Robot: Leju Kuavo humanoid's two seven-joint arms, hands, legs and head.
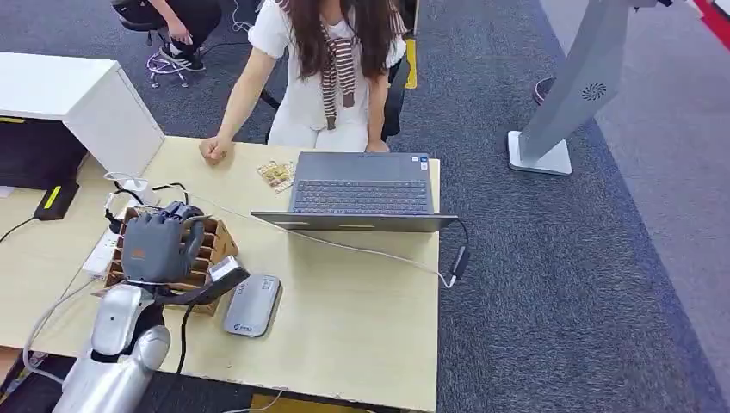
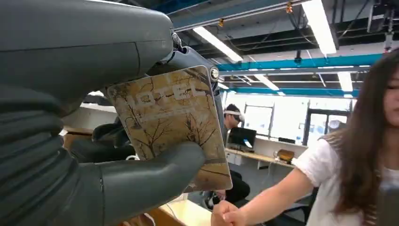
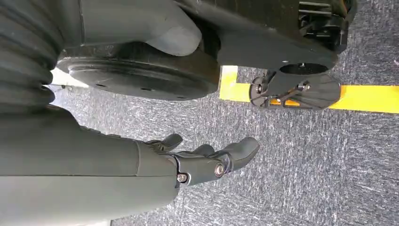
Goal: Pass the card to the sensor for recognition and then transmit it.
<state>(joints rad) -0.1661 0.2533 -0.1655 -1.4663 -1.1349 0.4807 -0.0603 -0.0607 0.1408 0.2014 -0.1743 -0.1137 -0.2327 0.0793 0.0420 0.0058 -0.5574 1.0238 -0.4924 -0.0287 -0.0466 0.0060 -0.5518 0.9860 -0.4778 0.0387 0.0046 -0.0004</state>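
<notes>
My left hand (image 1: 160, 244) is raised over the wooden card holder (image 1: 213, 243) at the table's left side, its back toward the head camera. In the left wrist view the thumb (image 2: 155, 172) and fingers pinch a brown card (image 2: 174, 117) printed "HOTEL" with bare trees, held upright. The grey card sensor (image 1: 251, 305) lies flat on the table just right of that hand. My right hand (image 3: 207, 162) hangs beside my body above the carpet, fingers loosely extended and holding nothing.
An open laptop (image 1: 361, 194) stands at the table's right end with a cable (image 1: 379, 252) running to its right side. A person (image 1: 331, 69) sits behind it, one fist (image 1: 213, 151) on the table. More cards (image 1: 277, 175) lie left of the laptop. A power strip (image 1: 102, 251) lies at the left.
</notes>
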